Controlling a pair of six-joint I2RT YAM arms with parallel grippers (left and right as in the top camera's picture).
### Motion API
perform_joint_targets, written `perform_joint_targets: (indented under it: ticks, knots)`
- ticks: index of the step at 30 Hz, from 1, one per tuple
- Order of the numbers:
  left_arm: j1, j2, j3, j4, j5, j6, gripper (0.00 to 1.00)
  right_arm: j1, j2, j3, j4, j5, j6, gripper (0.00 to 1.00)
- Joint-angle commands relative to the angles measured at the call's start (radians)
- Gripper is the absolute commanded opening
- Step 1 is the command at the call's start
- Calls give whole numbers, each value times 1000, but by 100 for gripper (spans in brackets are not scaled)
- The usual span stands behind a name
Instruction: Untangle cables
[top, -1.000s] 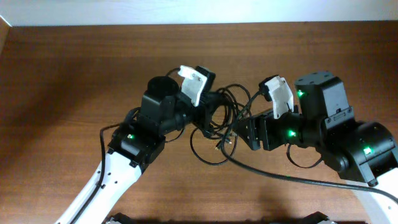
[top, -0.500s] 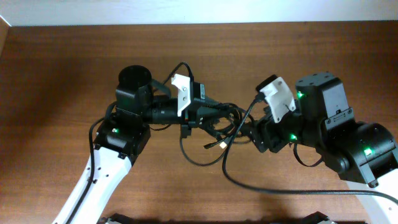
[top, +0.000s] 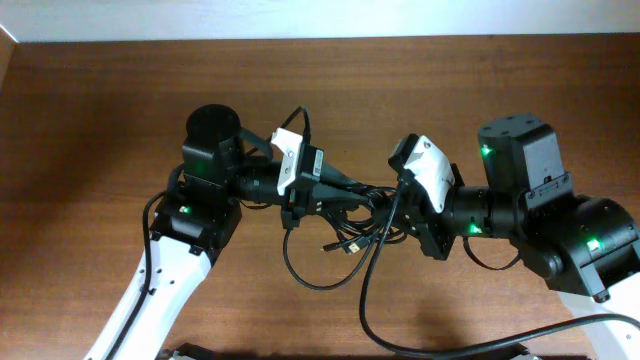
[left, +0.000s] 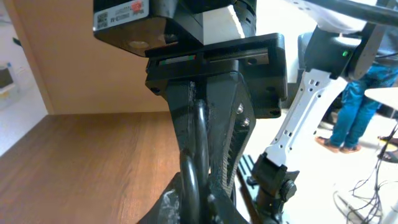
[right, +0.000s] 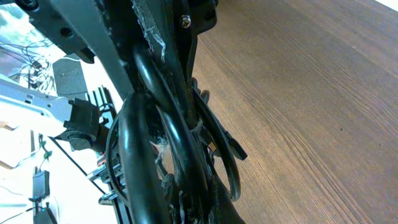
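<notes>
The cables (top: 352, 215) are a tangle of thin black cords hanging between my two grippers over the wooden table (top: 100, 110). One loop (top: 312, 272) sags toward the front, and a gold-tipped plug (top: 349, 244) dangles under the knot. My left gripper (top: 328, 192) points right and is shut on the tangle's left side. In the left wrist view a black cord (left: 200, 134) runs between its closed fingers (left: 231, 140). My right gripper (top: 392, 214) points left and is shut on the right side. In the right wrist view, cords (right: 154, 87) pass through its jaws, and another loop (right: 229, 163) hangs beside them.
A thicker black arm cable (top: 365, 300) curves from the right gripper down and along the front edge (top: 470, 345). The table's far edge (top: 320, 40) meets a pale wall. Both arm bodies (top: 195, 215) (top: 560, 225) flank the tangle.
My right gripper has swung left into the tangle and shut on it. The left gripper, still gripping, rose and shifted toward the front, and the cords now stretch between the two.
</notes>
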Motion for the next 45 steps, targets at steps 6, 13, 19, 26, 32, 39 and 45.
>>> perform_joint_targets:
  ticks: [6, 13, 19, 26, 32, 39, 45]
  knots:
    - [89, -8, 12, -9, -85, -118, 99, 0, -4, 4, 36, 472, 375, 4]
    - [142, -8, 12, -217, -339, -184, 99, 0, -10, 4, 131, 406, 451, 4]
    - [21, -8, 12, -171, -631, -175, 99, 1, -10, 4, 120, 330, 444, 4]
    - [-76, -8, 12, -164, -826, -120, 93, 1, -10, 4, 108, 211, 417, 4]
    - [-83, -6, 12, -165, -826, -120, 9, 1, -10, 4, 107, 138, 409, 4]
    - [-83, -6, 12, -164, -909, -120, 0, 0, -10, 4, 93, 149, 410, 17]
    - [-83, -6, 12, -156, -1071, 86, 0, 0, -10, 4, 71, 326, 423, 97]
